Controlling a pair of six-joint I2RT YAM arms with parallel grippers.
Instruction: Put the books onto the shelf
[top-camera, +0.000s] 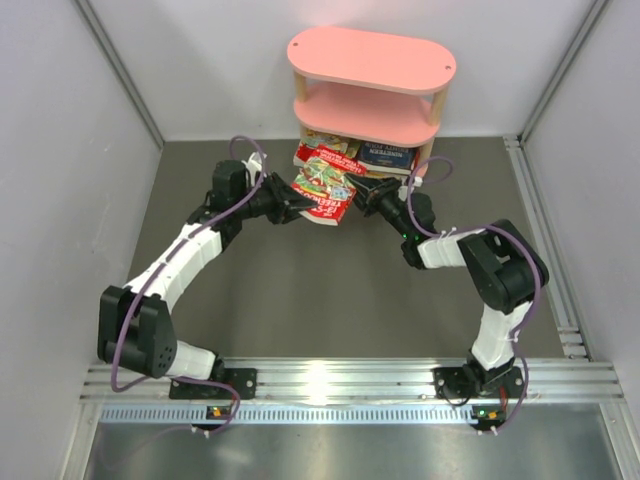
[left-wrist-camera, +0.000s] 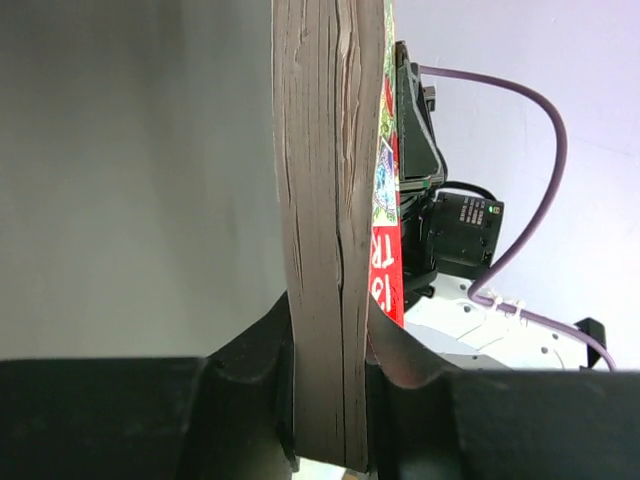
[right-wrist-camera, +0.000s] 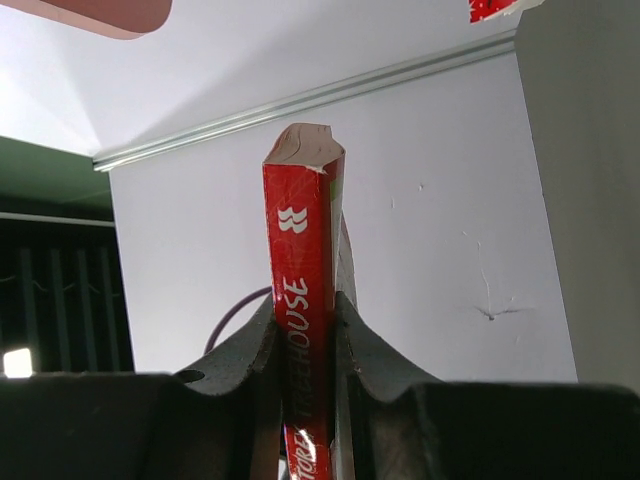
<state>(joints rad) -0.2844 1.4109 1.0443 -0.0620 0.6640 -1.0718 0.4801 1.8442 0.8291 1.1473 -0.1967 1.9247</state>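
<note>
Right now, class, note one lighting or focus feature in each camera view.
Top view: glare flares on the metal rail. Left wrist view: the red book shows crisp page edges between near-black jaws. Right wrist view: its spine lettering reads clearly; the upper wall washes out.

Left tool (top-camera: 296, 201), right tool (top-camera: 366, 193), both clamped

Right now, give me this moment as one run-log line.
left claw: shut on red book | right claw: shut on red book | red book: in front of shelf, not yet shelved
</note>
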